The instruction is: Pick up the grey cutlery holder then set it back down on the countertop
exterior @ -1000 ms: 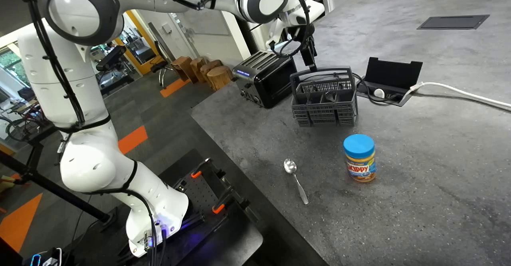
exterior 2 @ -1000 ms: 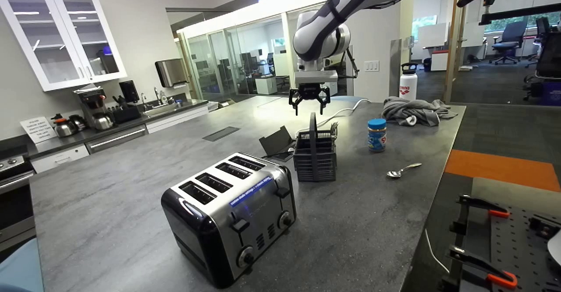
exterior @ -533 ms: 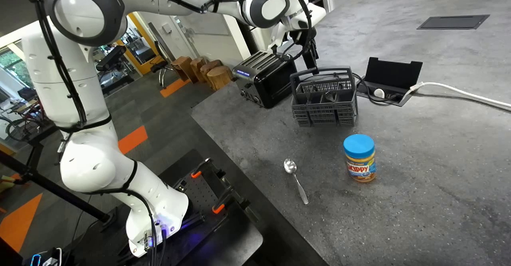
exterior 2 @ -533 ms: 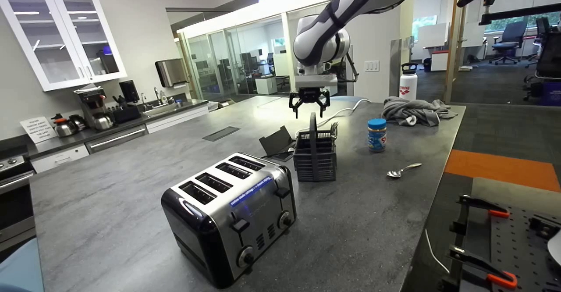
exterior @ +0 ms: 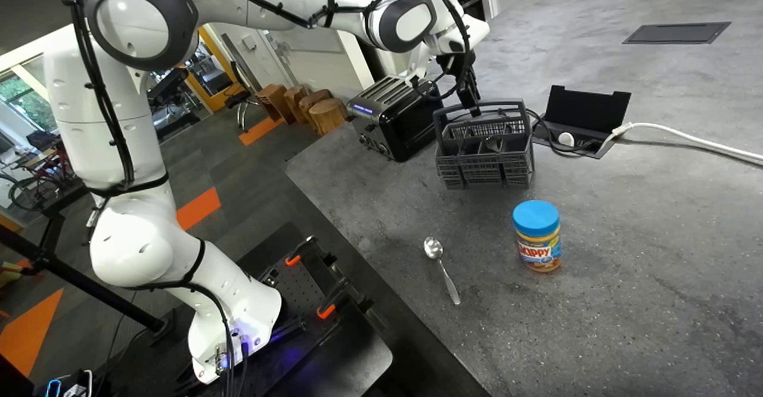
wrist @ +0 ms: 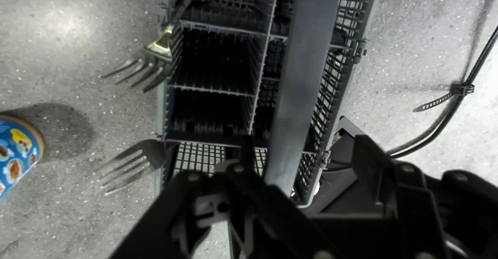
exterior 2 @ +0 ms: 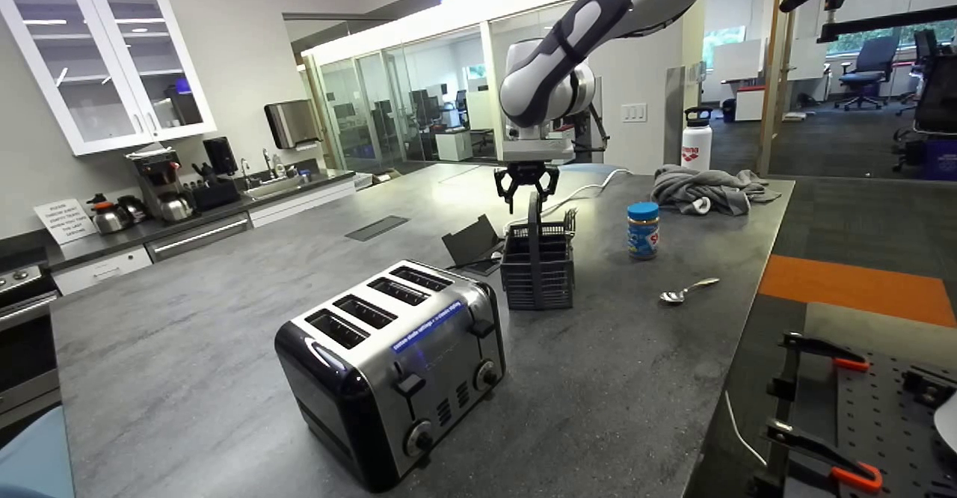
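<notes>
The grey cutlery holder (exterior: 486,167) stands upright on the dark grey countertop (exterior: 644,266), with its arched handle raised. It also shows in an exterior view (exterior 2: 537,285) beside the toaster. In the wrist view, the holder's flat handle (wrist: 305,76) runs over its compartments, and two forks (wrist: 144,158) stick out over one side. My gripper (exterior 2: 528,203) is open at the top of the handle. In the wrist view, its fingertips (wrist: 305,150) are apart, one on each side of the handle, with gaps between. Contact with the handle is not visible.
A black and silver toaster (exterior 2: 389,371) stands close to the holder. A blue-lidded jar (exterior: 536,239) and a spoon (exterior: 444,272) lie on the near side. An open black power box (exterior: 581,123) with a white cable sits behind. A grey towel (exterior 2: 710,190) lies near the edge.
My gripper has come down toward the holder's handle, so the fingertips now reach about the level of its top. The holder, jar, spoon and toaster have not moved.
</notes>
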